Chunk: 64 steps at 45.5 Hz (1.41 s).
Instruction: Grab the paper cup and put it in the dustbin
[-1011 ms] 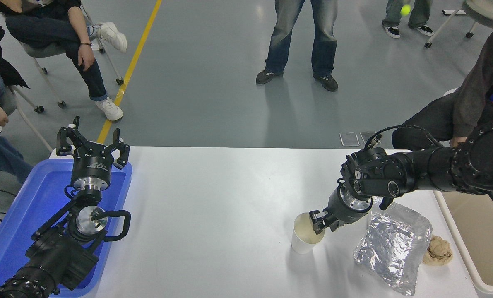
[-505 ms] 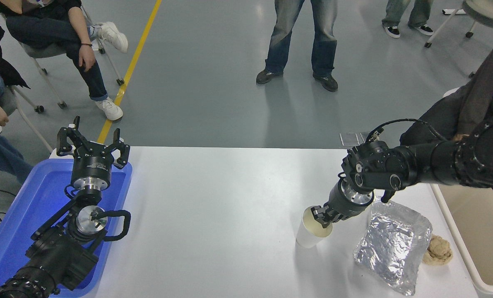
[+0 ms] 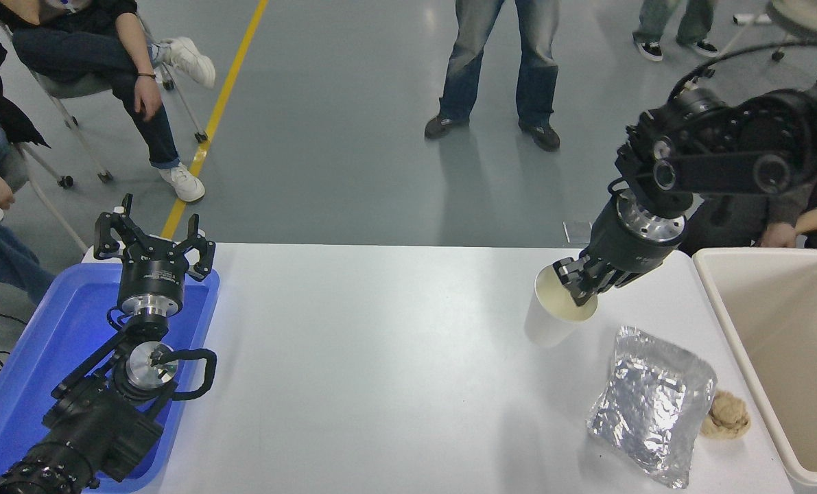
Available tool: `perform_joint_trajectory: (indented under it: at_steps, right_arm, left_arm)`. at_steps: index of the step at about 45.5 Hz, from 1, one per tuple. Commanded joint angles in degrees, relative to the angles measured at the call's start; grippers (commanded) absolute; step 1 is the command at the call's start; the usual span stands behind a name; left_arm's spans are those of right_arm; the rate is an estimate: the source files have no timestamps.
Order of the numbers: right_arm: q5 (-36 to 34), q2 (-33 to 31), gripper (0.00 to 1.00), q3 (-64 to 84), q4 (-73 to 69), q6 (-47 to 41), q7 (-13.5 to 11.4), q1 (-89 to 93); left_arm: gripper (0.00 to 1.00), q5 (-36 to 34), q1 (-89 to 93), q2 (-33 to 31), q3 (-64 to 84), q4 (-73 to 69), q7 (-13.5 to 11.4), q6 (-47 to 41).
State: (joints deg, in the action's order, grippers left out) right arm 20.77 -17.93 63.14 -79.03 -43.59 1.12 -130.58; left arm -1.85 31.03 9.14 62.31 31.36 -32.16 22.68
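Head view | right gripper (image 3: 576,287) clamped on paper cup (image 3: 552,317) rim, cup tilted above table (image 3: 381,357) | dustbin (image 3: 778,343) at right | left gripper (image 3: 153,237) parked over blue tray (image 3: 31,363), fingers spread

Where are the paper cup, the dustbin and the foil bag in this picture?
paper cup (image 3: 544,328): head view, on its white outer wall.
dustbin (image 3: 718,307): head view, on its left rim.
foil bag (image 3: 652,405): head view, on its crumpled middle.

— Where's the black right arm?
— Raised, entering from the upper right, wrist angled down-left, its black pincer (image 3: 574,287) clamped.
— And the left?
— Parked at lower left, black pincer (image 3: 154,240) spread, pointing away.
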Motion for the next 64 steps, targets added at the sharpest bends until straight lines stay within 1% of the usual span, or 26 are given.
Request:
perform_joint_trajectory:
  at_steps: [1, 13, 17, 20, 23, 30, 35, 40, 45, 48, 52, 55, 58, 64]
  right_arm:
    - [-1.78, -1.5, 0.0, 4.71, -4.9, -1.41, -0.15, -11.71]
    - [-1.09, -1.85, 0.0, 5.58, -5.25, -1.41, -0.33, -12.24]
    - [1.02, -4.3, 0.0, 6.73, -4.99, -1.41, -0.59, -11.19]
    - [4.36, -6.94, 0.0, 6.99, -4.73, -1.41, -0.68, -9.78]
    - [9.1, -10.27, 0.0, 7.17, -4.29, -1.41, -0.68, -7.85]
    - [23.42, -23.01, 0.0, 6.38, -0.17, -1.41, -0.59, -2.15]
    - [29.49, -28.91, 0.0, 4.89, 6.6, -1.41, -0.51, 3.13]
    - [33.8, -34.53, 0.0, 1.55, 13.1, -1.41, -0.24, 10.51]
    - [38.55, -38.23, 0.0, -2.49, 19.78, 3.68, 0.11, 20.26]
    - [40.14, -38.59, 0.0, -4.95, 23.74, 7.98, 0.37, 27.28]
    - [40.14, -38.15, 0.0, -8.55, 28.92, 13.87, 1.25, 37.22]
    - [40.14, -37.62, 0.0, -12.24, 32.09, 18.18, 1.34, 44.51]
    - [40.14, -36.31, 0.0, -16.2, 34.9, 21.87, 1.25, 51.81]
    - [39.35, -31.74, 0.0, -25.16, 42.98, 30.57, 0.73, 66.49]
  left_arm:
    - [0.99, 0.0, 0.0, 0.0, 0.0, 0.01, -0.01, 0.0]
    - [0.99, 0.0, 0.0, 0.0, 0.0, 0.01, -0.01, 0.0]
    - [0.99, 0.0, 0.0, 0.0, 0.0, 0.01, -0.01, 0.0]
    - [0.99, 0.0, 0.08, 0.0, 0.0, 0.01, -0.01, 0.0]
    - [0.99, 0.0, 0.08, 0.0, 0.0, 0.01, -0.01, 0.0]
    - [0.99, 0.0, 0.08, 0.0, 0.0, -0.07, -0.01, 0.0]
    - [0.99, 0.0, 0.08, 0.0, 0.0, 0.01, -0.01, 0.0]
    - [0.99, 0.0, 0.08, 0.0, 0.0, 0.01, -0.01, 0.0]
    - [0.99, 0.0, 0.08, 0.0, 0.0, 0.01, -0.09, 0.0]
    - [0.99, 0.0, 0.08, 0.0, 0.0, 0.01, -0.09, 0.0]
    - [0.99, 0.0, 0.08, 0.0, 0.0, 0.01, -0.09, 0.0]
    - [0.99, 0.0, 0.08, 0.0, 0.0, -0.07, -0.09, 0.0]
    - [0.99, 0.0, 0.08, 0.0, 0.0, 0.01, -0.09, 0.0]
    - [0.99, 0.0, 0.08, 0.0, 0.0, 0.01, -0.09, 0.0]
